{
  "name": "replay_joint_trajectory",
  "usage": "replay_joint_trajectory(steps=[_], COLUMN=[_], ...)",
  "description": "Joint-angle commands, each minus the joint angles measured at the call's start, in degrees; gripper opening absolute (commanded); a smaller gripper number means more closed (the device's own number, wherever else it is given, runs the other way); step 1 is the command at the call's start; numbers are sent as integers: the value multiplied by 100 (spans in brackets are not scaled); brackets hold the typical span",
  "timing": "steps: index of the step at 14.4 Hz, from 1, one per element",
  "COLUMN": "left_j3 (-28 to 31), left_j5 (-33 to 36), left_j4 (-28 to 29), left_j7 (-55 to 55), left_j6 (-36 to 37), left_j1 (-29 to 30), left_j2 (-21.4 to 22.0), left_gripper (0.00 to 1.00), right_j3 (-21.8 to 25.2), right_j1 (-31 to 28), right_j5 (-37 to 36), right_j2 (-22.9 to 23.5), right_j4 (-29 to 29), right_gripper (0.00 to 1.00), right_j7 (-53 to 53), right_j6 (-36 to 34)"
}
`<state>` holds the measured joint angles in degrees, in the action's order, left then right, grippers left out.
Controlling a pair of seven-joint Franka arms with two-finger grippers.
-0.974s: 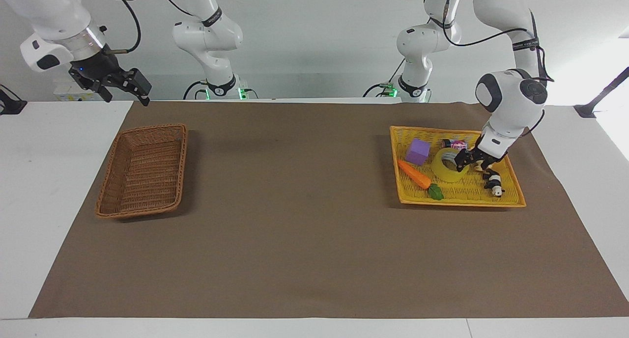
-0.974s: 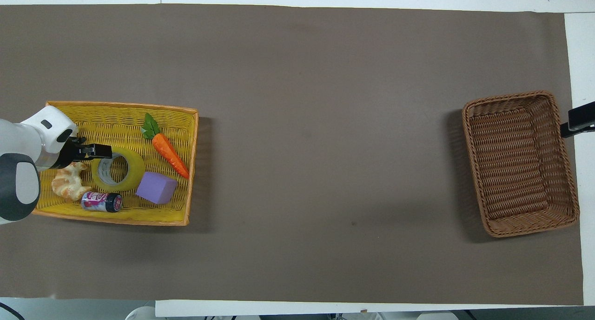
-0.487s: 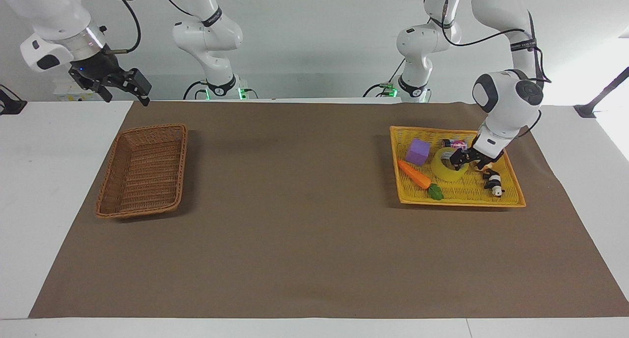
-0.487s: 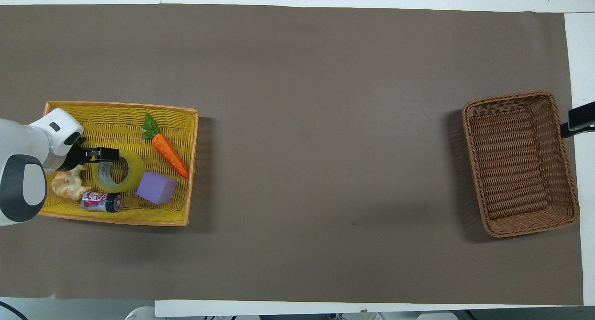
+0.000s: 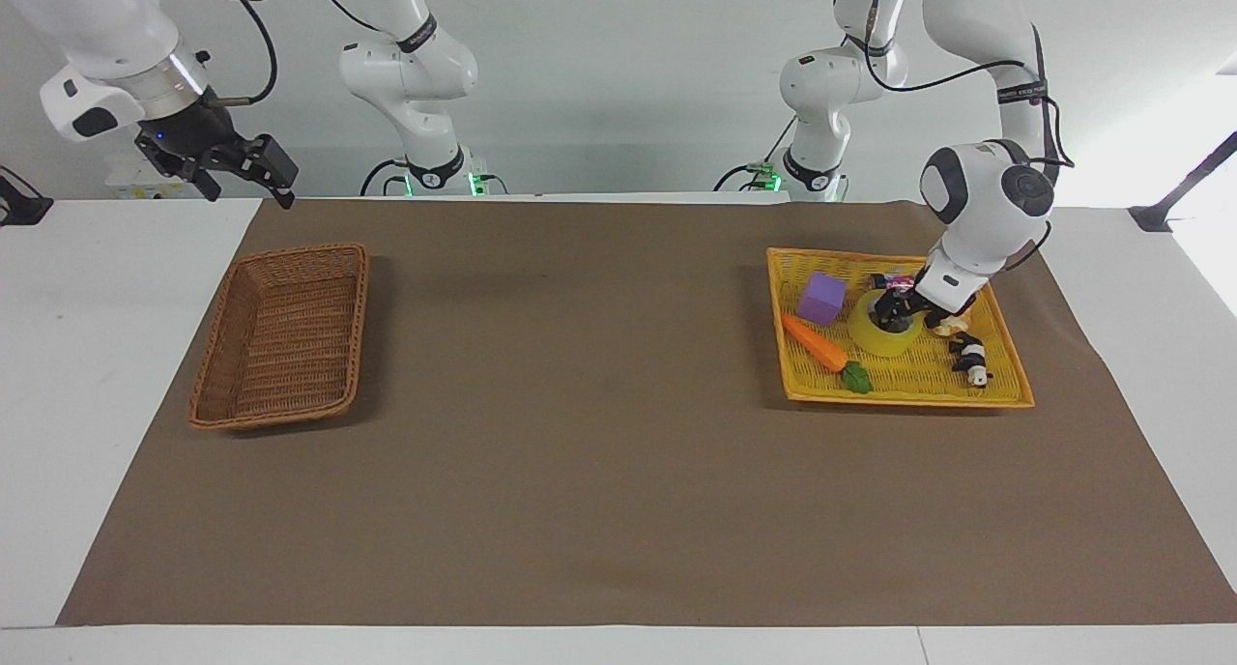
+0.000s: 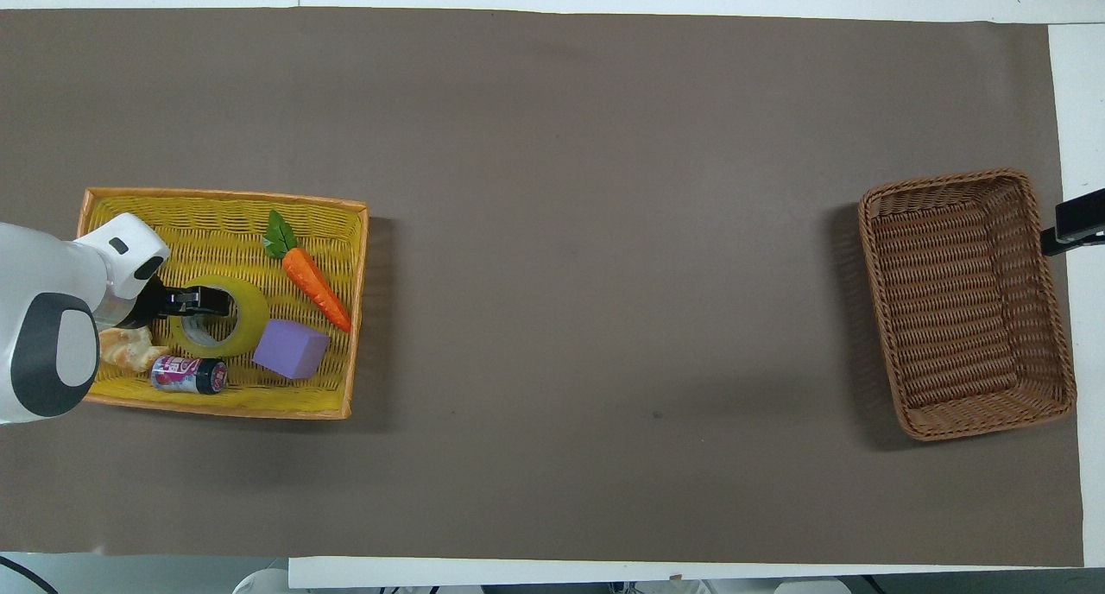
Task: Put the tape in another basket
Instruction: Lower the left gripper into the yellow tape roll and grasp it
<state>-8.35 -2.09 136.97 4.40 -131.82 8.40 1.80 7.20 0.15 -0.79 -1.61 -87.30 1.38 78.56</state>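
Note:
The tape, a yellow roll with a white core, lies flat in the yellow-orange tray at the left arm's end of the table. It also shows in the overhead view. My left gripper is open and low on the tape's rim, with its fingers over the roll's hole in the overhead view. The brown wicker basket stands at the right arm's end, seen also in the overhead view. My right gripper waits open, raised beside that basket.
In the tray with the tape lie a purple block, a toy carrot, a small can and a bread toy. A small panda figure lies there too. A brown mat covers the table.
My left gripper has moved only slightly over the tape's rim and hole. The tape and the right arm have not moved.

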Motion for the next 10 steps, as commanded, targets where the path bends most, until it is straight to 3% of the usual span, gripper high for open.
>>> replay_joint_trajectory(steps=[1, 8, 9, 10], left_j3=[44, 44, 44, 44], left_j5=[24, 24, 24, 24], left_j4=[242, 523, 550, 559], left_j7=[52, -18, 17, 61], left_j6=[-168, -502, -555, -582], left_j1=[-58, -49, -49, -58], left_j2=[189, 49, 49, 49], left_gripper=[91, 91, 86, 65], right_j3=[-43, -43, -43, -43], right_j1=[-59, -59, -50, -59], right_j5=[0, 0, 0, 0], right_j2=[-94, -94, -94, -94], right_j4=[-120, -120, -120, -120], right_gripper=[100, 100, 100, 100], right_j7=[-129, -129, -129, -129], right_j6=[-8, -8, -8, 1])
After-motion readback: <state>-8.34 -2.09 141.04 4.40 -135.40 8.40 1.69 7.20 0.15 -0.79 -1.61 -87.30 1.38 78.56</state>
